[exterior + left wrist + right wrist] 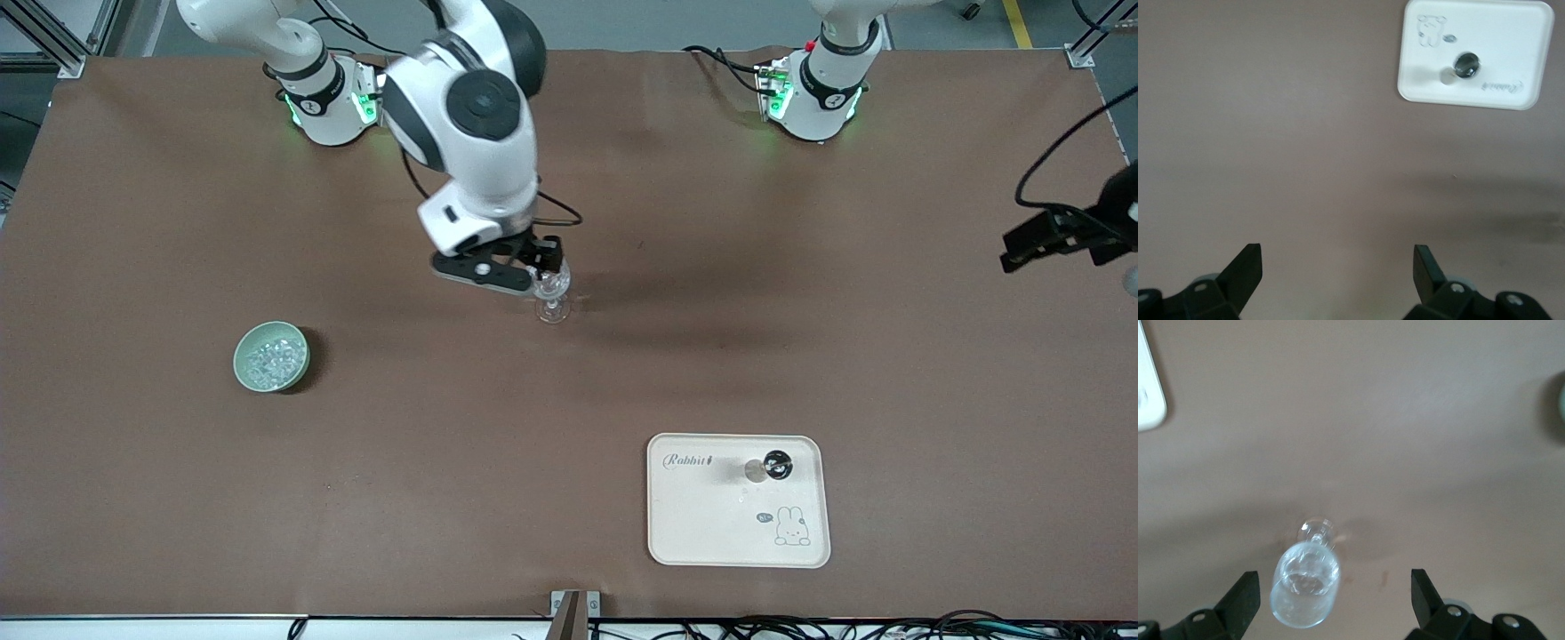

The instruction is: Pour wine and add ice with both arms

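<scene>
A clear wine glass [552,300] stands upright on the brown table near its middle. My right gripper [532,274] is well above it, open, with the glass below the fingers and not gripped. The ice [269,360] is a heap of clear chunks in a pale green bowl [247,342] toward the right arm's end. My left gripper [1015,249] hangs high over the left arm's end of the table, open and empty [1337,259]. A dark round-topped bottle [777,464] stands on a white tray [711,524].
The tray with the rabbit print lies nearer to the front camera than the glass; it also shows in the left wrist view [1511,40] with the bottle [1466,65]. The bowl's rim [1561,397] shows at the edge of the right wrist view. Brown table cover [444,462] all around.
</scene>
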